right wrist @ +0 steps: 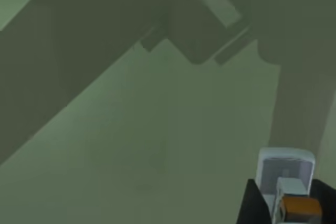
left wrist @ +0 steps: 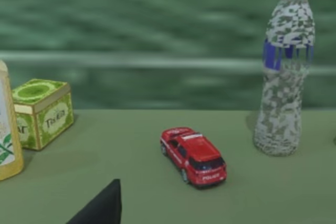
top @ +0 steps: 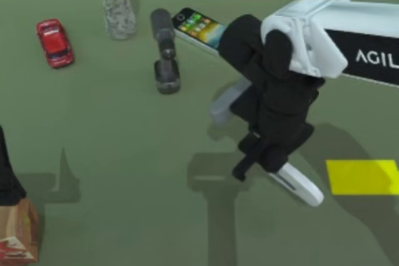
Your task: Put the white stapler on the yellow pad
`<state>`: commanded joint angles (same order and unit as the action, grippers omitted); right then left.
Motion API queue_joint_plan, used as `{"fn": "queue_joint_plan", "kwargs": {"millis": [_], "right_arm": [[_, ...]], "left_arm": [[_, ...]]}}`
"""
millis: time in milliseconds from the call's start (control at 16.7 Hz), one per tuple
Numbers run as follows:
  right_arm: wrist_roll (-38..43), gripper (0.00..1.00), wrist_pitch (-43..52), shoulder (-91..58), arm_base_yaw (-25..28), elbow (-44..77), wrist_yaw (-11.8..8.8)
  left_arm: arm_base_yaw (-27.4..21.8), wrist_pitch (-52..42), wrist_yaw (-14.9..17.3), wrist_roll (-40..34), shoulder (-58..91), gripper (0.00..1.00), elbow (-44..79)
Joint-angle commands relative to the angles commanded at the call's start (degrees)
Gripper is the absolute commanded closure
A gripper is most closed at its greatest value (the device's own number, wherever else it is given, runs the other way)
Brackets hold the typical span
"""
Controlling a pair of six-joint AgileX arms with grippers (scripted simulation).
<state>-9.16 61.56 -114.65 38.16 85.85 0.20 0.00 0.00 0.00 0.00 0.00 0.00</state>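
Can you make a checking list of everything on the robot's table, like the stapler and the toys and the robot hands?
Surface: flat green table, arm shadows on it.
Job's things: small long white stapler held at the right gripper, raised, not on the flat bright yellow pad, which lies bare by the right edge.
Clutter: red toy police car, clear plastic bottle, dark grey microphone, white-edged smartphone, green tea box, a carton at the left edge.
Grippers: right one closed on the stapler; left gripper parked at the left edge.
Cables: nothing seen.
Surroundings: blurry green backdrop.
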Motion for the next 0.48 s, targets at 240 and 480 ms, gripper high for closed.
{"fn": "queue_joint_plan", "kwargs": {"millis": [240, 480], "right_arm": [[-0.2, 1.0, 7.9, 2.7, 0.3, 5.4, -0.1], [-0.2, 1.0, 8.2, 2.8, 0.0, 5.7, -0.1]], "left_arm": [[0.0, 0.0, 0.0, 0.0, 0.0, 0.0, 0.0], [0.0, 0.0, 0.0, 0.0, 0.0, 0.0, 0.0]]}}
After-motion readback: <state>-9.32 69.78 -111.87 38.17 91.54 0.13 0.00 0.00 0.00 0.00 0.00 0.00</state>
